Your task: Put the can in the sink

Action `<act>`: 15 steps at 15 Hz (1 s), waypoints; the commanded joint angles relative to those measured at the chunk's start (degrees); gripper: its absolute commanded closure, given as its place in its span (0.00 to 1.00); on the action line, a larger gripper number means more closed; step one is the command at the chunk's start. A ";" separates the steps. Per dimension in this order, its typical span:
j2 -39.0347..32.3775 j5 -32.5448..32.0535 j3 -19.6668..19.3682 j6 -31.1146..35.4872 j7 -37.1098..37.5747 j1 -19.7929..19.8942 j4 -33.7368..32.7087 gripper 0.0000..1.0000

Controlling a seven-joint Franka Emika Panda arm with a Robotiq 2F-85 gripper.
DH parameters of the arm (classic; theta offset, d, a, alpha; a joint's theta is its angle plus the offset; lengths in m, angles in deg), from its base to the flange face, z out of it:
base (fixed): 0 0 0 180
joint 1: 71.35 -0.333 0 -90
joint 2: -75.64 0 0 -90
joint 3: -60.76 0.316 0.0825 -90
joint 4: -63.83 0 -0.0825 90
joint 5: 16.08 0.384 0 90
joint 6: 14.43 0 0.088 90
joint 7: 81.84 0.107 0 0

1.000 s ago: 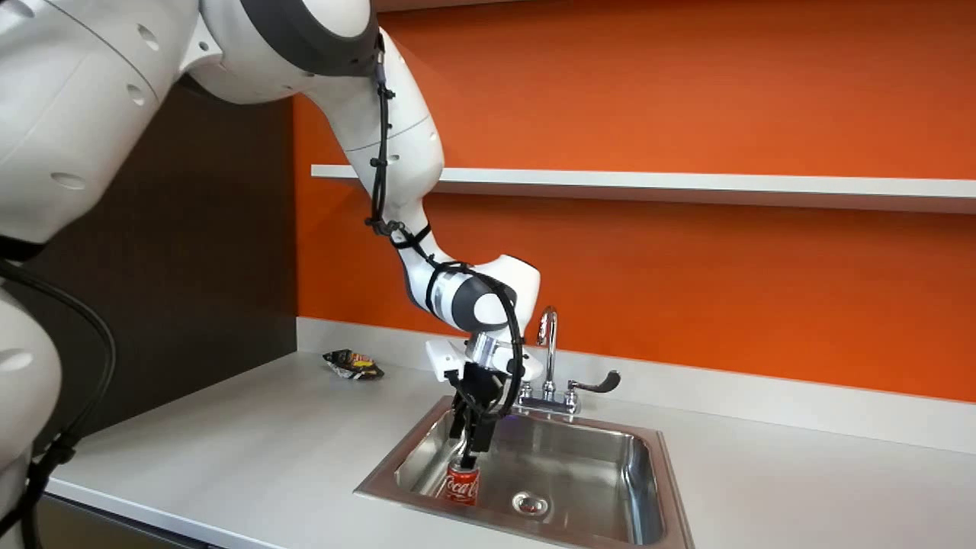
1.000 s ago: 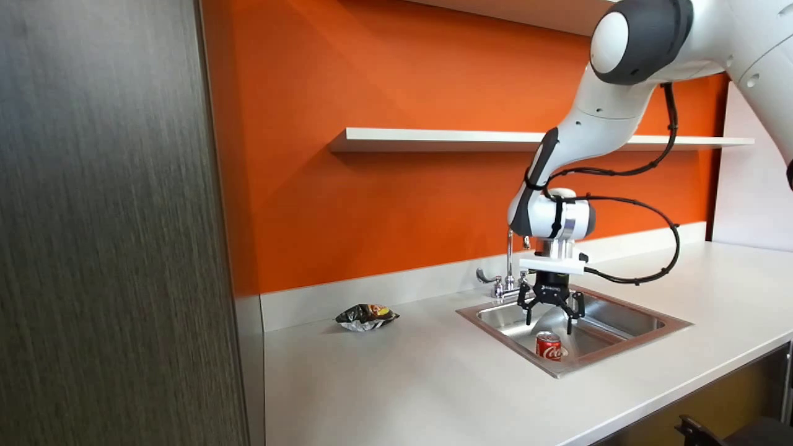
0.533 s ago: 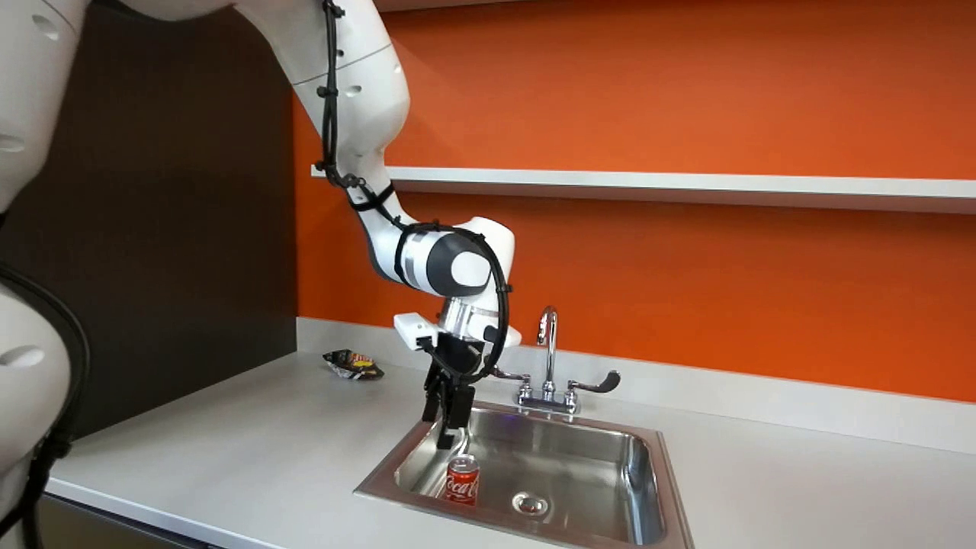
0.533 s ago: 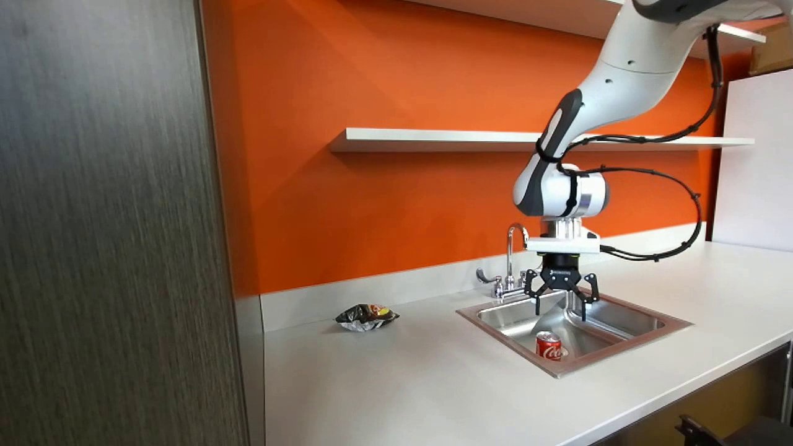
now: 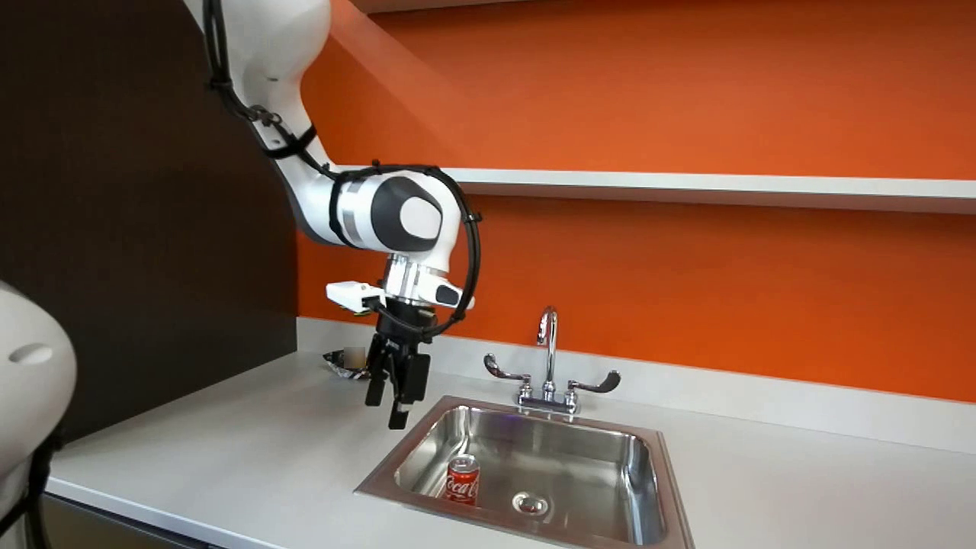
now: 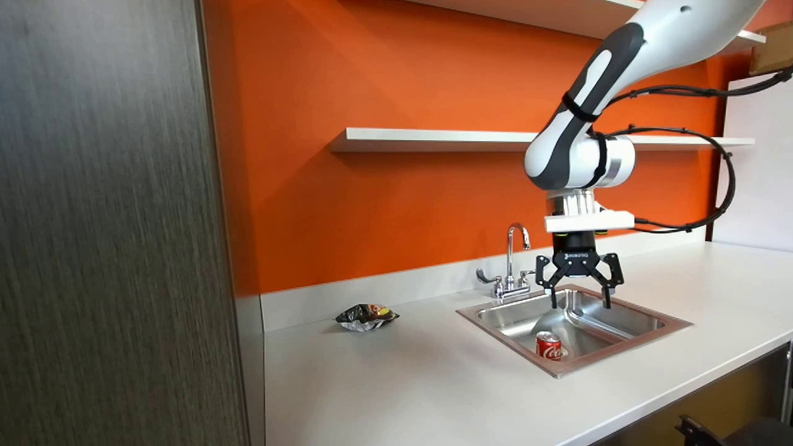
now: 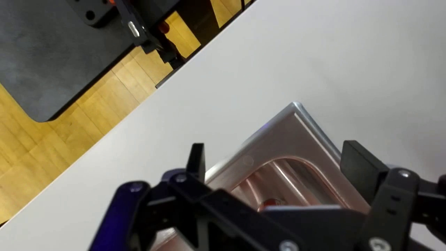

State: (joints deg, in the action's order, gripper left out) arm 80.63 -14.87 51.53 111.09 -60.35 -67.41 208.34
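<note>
The red can (image 5: 462, 483) with a silvery top stands upright inside the stainless steel sink (image 5: 669, 488), near one corner. Both also show in an exterior view, the can (image 6: 548, 347) inside the sink rim (image 6: 666, 328). In the wrist view only a red sliver of the can (image 7: 270, 203) shows; my gripper's body hides the rest. The sink's corner rim (image 7: 278, 143) lies below the jaws. My gripper (image 6: 580, 303) is open and empty, raised above the sink's level and apart from the can. It also shows in an exterior view (image 5: 386, 410) and in the wrist view (image 7: 275, 160).
A chrome two-handled faucet (image 5: 550, 351) stands behind the sink. A dark and yellow snack bag (image 6: 367, 317) lies on the counter (image 6: 384, 390) near the back wall. A white shelf (image 6: 433, 139) runs along the orange wall. A dark panel (image 6: 111, 217) stands beside the counter.
My open gripper has risen from around the can and moved away from over it, toward the left in an exterior view. The can stays in place in the sink.
</note>
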 commanded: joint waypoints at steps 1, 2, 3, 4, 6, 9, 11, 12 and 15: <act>10.84 -3.13 3.17 -1.76 0.08 0.78 7.39 0.00; 13.13 -3.90 3.97 -2.09 -0.19 0.92 8.99 0.00; 15.26 -4.15 4.75 -2.45 -0.66 0.91 10.40 0.00; 17.48 -4.57 5.38 -2.82 -1.20 1.00 11.84 0.00; 22.00 -5.54 6.68 -3.77 -2.83 0.91 14.58 0.00; 28.45 -5.63 7.76 -5.57 -7.34 0.21 17.84 0.00; 28.06 -4.87 7.91 -8.11 -10.89 -0.48 14.68 0.00; 28.88 -4.54 7.69 -8.77 -13.06 -0.90 14.53 0.00; 31.13 -4.17 7.51 -10.41 -16.97 -1.76 15.65 0.00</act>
State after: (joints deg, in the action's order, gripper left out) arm 107.42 -19.54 58.66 103.62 -73.54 -68.54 222.57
